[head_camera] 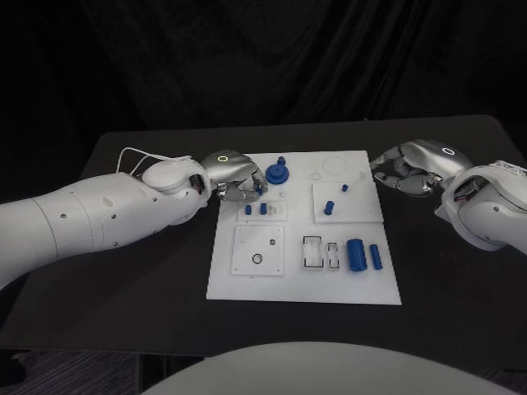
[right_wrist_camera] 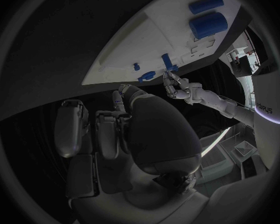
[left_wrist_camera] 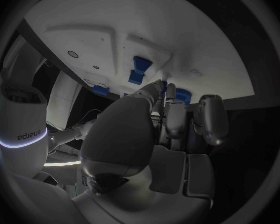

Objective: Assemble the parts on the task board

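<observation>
A black table stands before a dark curtain, and the white task board lies at its middle, long axis running from the near edge to the far edge. Blue parts rest on it: a round knobbed piece near the far left corner, small pegs beside it, and a thick cylinder lying lengthwise toward the near right. The left hand sits at the board's far left edge, fingers curled; whether it pinches anything I cannot tell. The right hand hovers off the far right corner, fingers curled in, holding nothing.
</observation>
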Robot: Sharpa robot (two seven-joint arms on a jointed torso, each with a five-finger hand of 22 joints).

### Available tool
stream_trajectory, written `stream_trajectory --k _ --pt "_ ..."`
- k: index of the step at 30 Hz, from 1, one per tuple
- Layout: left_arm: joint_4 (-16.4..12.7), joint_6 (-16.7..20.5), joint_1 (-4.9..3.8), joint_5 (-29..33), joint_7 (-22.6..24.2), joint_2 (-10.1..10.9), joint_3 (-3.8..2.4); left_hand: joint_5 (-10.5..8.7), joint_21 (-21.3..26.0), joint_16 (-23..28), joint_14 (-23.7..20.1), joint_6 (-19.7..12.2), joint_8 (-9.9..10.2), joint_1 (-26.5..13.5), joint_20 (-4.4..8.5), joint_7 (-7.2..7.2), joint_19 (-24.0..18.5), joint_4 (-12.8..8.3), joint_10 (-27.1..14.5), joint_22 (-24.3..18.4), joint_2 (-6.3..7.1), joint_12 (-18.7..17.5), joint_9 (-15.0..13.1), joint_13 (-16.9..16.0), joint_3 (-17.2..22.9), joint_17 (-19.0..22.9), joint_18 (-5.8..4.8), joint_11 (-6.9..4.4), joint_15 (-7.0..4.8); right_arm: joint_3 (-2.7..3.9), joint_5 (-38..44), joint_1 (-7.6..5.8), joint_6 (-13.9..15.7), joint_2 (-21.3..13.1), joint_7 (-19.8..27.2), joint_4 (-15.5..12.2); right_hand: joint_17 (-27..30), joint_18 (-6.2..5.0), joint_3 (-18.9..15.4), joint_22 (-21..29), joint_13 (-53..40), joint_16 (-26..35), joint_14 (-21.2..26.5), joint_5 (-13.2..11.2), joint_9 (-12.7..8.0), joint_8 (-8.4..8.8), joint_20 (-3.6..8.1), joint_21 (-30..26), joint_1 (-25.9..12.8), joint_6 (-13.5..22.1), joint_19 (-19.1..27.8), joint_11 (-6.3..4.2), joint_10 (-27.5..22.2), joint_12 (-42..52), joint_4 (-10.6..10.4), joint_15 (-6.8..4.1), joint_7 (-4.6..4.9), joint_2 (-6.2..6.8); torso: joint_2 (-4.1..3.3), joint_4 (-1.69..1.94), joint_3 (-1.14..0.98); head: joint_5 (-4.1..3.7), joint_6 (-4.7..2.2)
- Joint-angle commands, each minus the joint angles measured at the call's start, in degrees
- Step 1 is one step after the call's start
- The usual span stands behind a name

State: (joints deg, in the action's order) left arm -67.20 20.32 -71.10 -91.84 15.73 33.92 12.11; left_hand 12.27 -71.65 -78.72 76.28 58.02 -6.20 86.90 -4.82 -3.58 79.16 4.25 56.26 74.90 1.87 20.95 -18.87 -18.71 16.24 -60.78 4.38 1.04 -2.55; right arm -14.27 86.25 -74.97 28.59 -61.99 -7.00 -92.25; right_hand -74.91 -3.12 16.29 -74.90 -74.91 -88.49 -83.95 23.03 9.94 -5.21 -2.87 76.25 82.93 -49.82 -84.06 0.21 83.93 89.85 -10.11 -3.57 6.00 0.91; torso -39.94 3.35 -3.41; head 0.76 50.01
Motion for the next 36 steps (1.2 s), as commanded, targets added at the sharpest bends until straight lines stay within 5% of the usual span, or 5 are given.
stream_trajectory --k 1,16,19,30,36 --pt "0.2 -0.19 0.18 0.01 -0.02 -0.21 0.02 0.06 0.18 0.24 0.15 0.03 0.26 0.21 0.05 -0.42 -0.27 -0.25 0.25 9.52 0.01 -0.22 -0.03 0.0 0.09 -0.05 -0.14 0.09 0.35 0.04 0.17 0.15 -0.19 -0.04 -0.22 -0.07 -13.64 -0.08 0.3 -10.85 -15.09 0.23 -5.56 0.28 -0.05 0.31 -0.21 -0.32 -0.55 -0.18 -0.27 0.3 6.07 0.15 -0.06 0.39 0.06 0.17 -0.03 -0.01 0.01 0.09 -0.01" --pt "0.63 -0.84 0.32 0.0 -0.54 -0.55 0.02 0.24 0.61 0.29 0.19 -0.81 0.94 0.22 0.09 -0.35 -0.54 -0.53 -0.12 9.4 0.47 -1.11 0.17 0.17 0.25 0.07 -0.05 0.31 0.45 0.04 0.17 0.15 -0.39 0.21 -0.2 0.09 -13.64 -0.08 0.3 -10.85 -15.09 0.23 -5.56 0.28 -0.05 0.31 -0.21 -0.32 -0.55 -0.18 -0.27 0.3 6.07 0.15 -0.06 0.39 0.06 0.17 0.03 0.14 0.05 0.14 -0.01" --pt "0.71 -1.32 0.38 0.0 -0.51 -0.56 0.02 -0.99 1.46 0.8 -0.42 -4.8 2.72 -0.51 0.05 2.1 -1.08 -0.11 -2.41 9.17 1.16 -3.23 1.14 0.84 0.54 1.09 0.1 0.91 0.73 0.04 0.17 0.15 -0.43 0.22 -0.19 0.08 -13.64 -0.08 0.3 -10.85 -15.09 0.23 -5.56 0.28 -0.05 0.31 -0.21 -0.32 -0.55 -0.18 -0.27 0.3 6.07 0.15 -0.06 0.39 0.06 0.17 0.02 0.15 0.07 0.2 -0.01" --pt "1.26 -1.75 0.52 0.0 -0.88 -0.26 0.02 -6.6 4.87 1.82 -2.21 -16.61 2.7 -3.42 -0.58 6.49 -2.78 2.15 -11.22 8.35 3.2 -8.01 4.32 2.09 -1.93 3.3 0.67 2.4 1.85 0.04 0.17 0.15 -0.37 -0.12 -0.09 -0.17 -13.62 -0.11 0.38 -10.81 -15.09 0.25 -5.55 0.28 -0.06 0.33 -0.21 -0.46 -0.56 -0.18 -0.21 0.31 6.07 0.15 0.0 0.4 0.06 0.19 0.03 0.19 0.05 0.76 -0.01" --pt "1.72 0.12 0.53 0.01 -0.69 0.85 0.02 -6.8 6.15 1.88 -2.58 -18.49 2.53 -3.49 -0.77 7.38 -3.2 2.34 -14.4 8.1 3.04 -8.52 5.32 1.98 -3.75 3.64 0.87 2.54 2.01 0.04 0.17 0.15 -0.29 -0.39 0.04 -0.27 -13.59 -0.14 0.42 -10.77 -15.09 0.28 -5.54 0.27 -0.08 0.35 -0.21 -0.58 -0.56 -0.16 -0.17 0.31 6.07 0.15 0.05 0.4 0.06 0.25 -0.01 0.2 0.08 0.67 -0.01"
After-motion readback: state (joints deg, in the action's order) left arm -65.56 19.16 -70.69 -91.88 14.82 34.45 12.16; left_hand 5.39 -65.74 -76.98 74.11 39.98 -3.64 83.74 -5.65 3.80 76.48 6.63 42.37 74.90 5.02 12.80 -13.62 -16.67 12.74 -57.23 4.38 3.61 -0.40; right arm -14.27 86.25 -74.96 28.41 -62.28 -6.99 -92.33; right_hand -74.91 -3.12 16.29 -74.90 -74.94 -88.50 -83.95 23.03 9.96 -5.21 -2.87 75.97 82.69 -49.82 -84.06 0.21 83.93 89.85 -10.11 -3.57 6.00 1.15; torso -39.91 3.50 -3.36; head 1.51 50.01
